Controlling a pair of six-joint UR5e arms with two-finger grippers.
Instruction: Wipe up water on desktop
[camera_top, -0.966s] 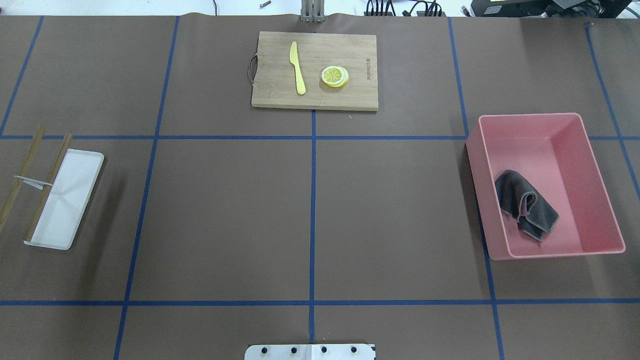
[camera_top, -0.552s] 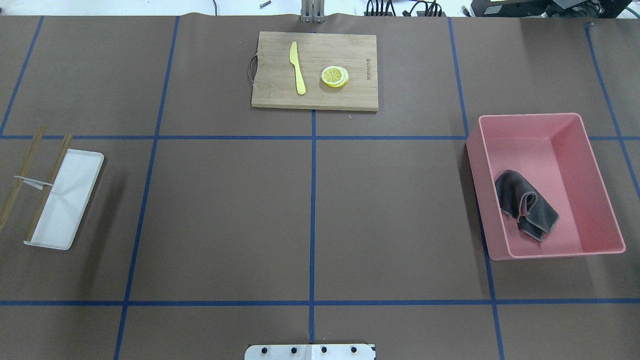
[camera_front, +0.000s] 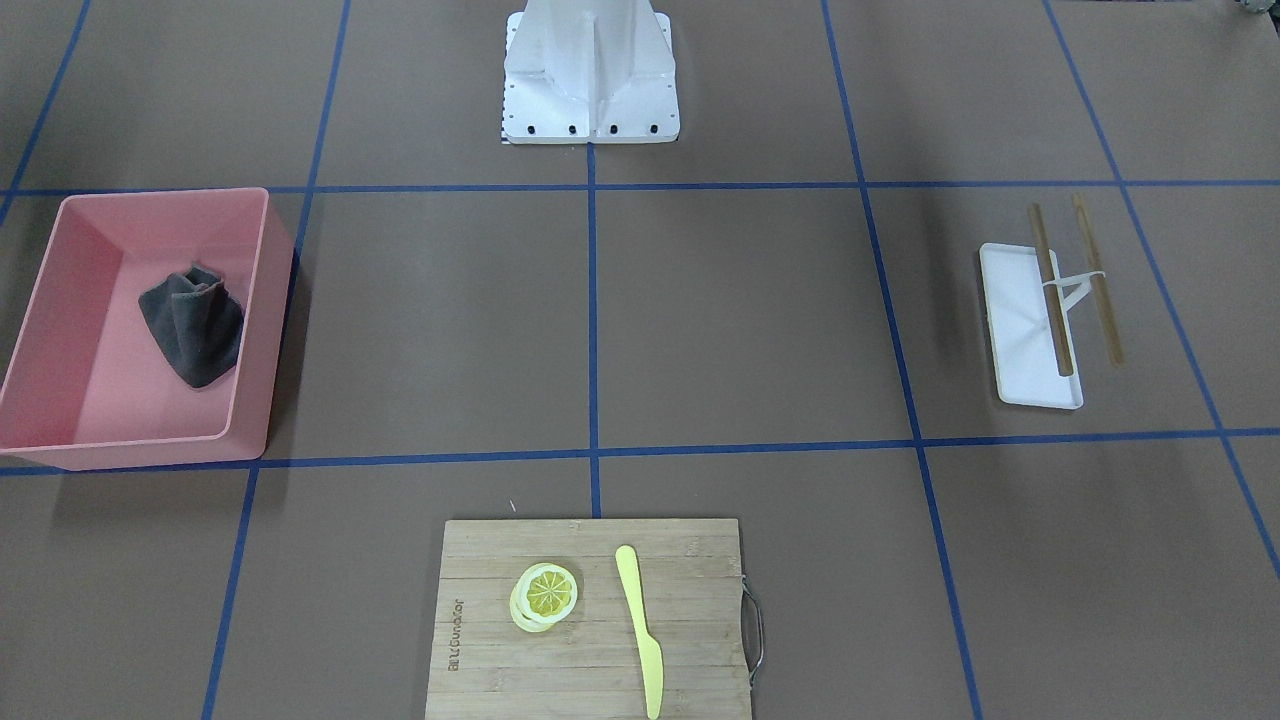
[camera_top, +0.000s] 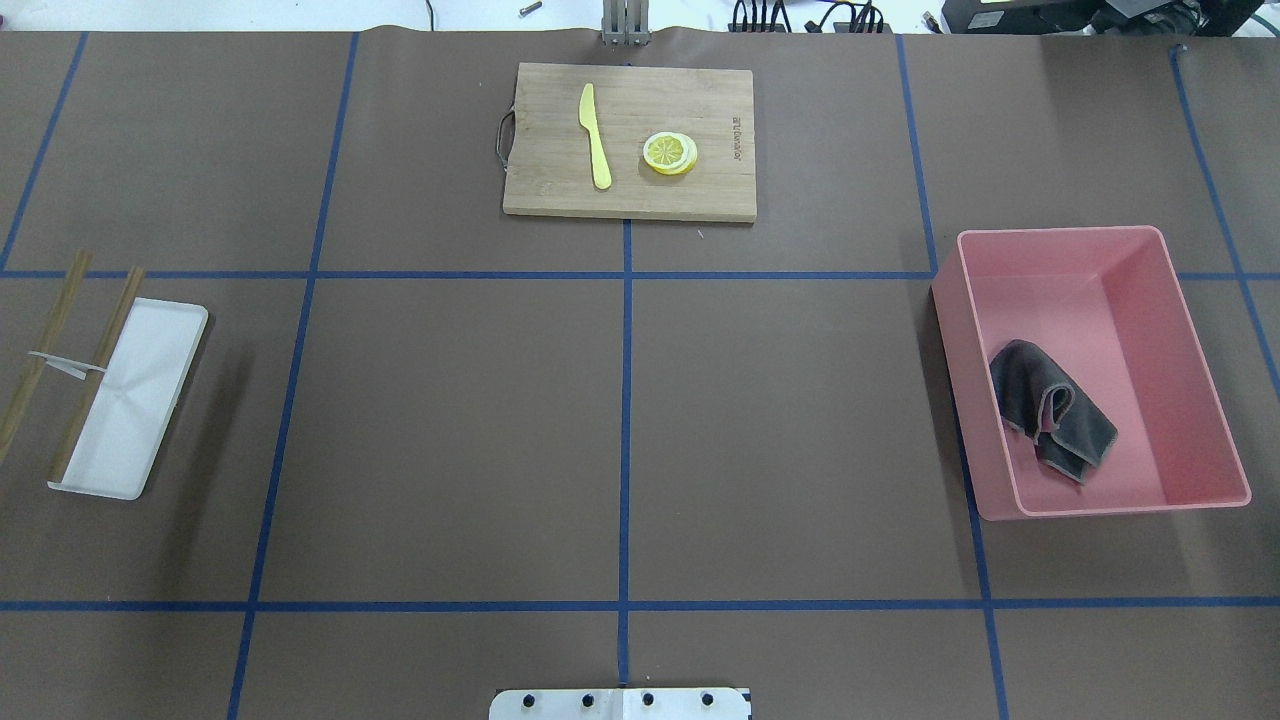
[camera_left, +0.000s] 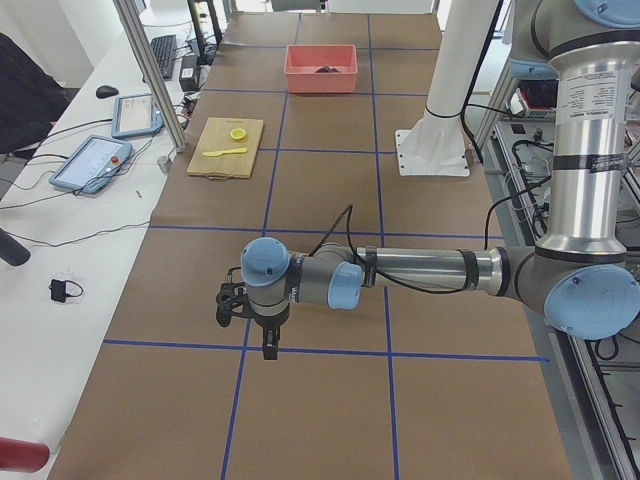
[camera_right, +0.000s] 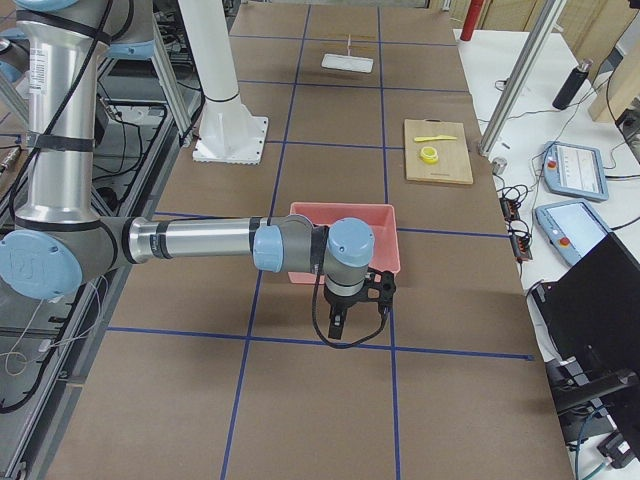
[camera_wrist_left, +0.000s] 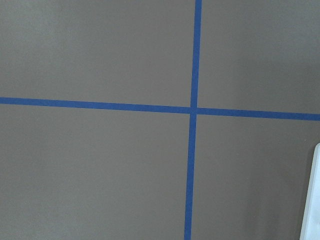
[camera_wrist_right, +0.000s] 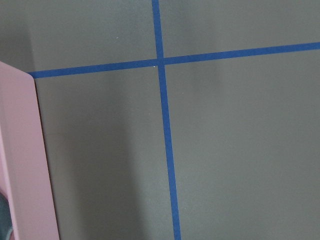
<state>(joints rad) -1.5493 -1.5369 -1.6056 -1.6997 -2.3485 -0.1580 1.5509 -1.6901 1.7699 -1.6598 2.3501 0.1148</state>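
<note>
The desktop (camera_top: 450, 430) is a matte brown surface crossed by blue tape lines; I see no water on it in any view. A crumpled dark grey cloth (camera_top: 1050, 410) lies in a pink bin (camera_top: 950, 300) at the right of the overhead view, and at the left of the front view (camera_front: 195, 325). My left gripper (camera_left: 264, 342) hangs over the desktop, shown only in the exterior left view. My right gripper (camera_right: 343, 322) hangs just outside the pink bin (camera_right: 345, 212), shown only in the exterior right view. Both are open.
A bamboo cutting board (camera_top: 540, 190) at the far middle holds a yellow knife (camera_top: 596, 140) and a lemon slice (camera_top: 669, 153). A white tray (camera_top: 140, 420) with two wooden sticks (camera_top: 95, 370) sits at the left. The robot base plate (camera_top: 620, 704) is at the near edge.
</note>
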